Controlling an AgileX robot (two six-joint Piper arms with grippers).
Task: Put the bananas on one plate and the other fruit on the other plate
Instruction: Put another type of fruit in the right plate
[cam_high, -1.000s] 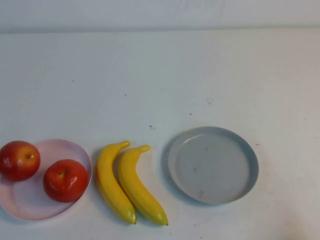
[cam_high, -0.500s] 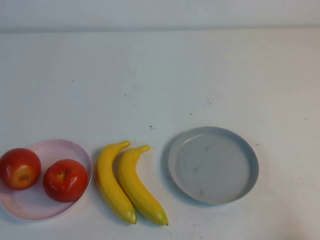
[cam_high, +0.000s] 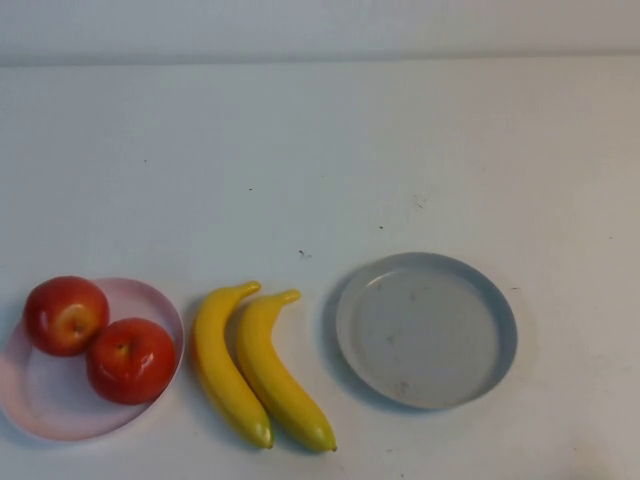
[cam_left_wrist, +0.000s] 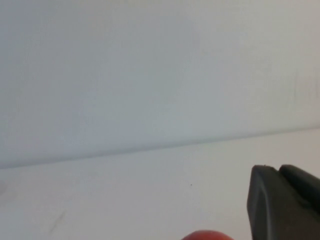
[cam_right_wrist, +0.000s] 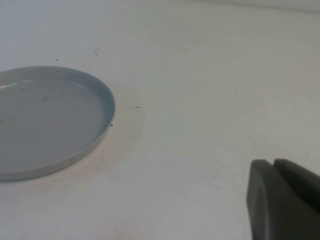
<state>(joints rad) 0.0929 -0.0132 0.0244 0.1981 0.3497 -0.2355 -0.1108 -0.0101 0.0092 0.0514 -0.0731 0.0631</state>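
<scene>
Off beyond my left gripper (cam_left_wrist: 285, 205) and right gripper (cam_right_wrist: 282, 200), both shut, the bananas (cam_high: 255, 365) lie between plates: glossy, slippery, grab mid-curve.

Neither arm in high view. Left gripper (cam_left_wrist: 285, 205): two dark fingers, shut together, showing at corner of left wrist view, off the table. Right gripper (cam_right_wrist: 282, 200): same, two dark fingers, shut together, in right wrist view, above table.
</scene>
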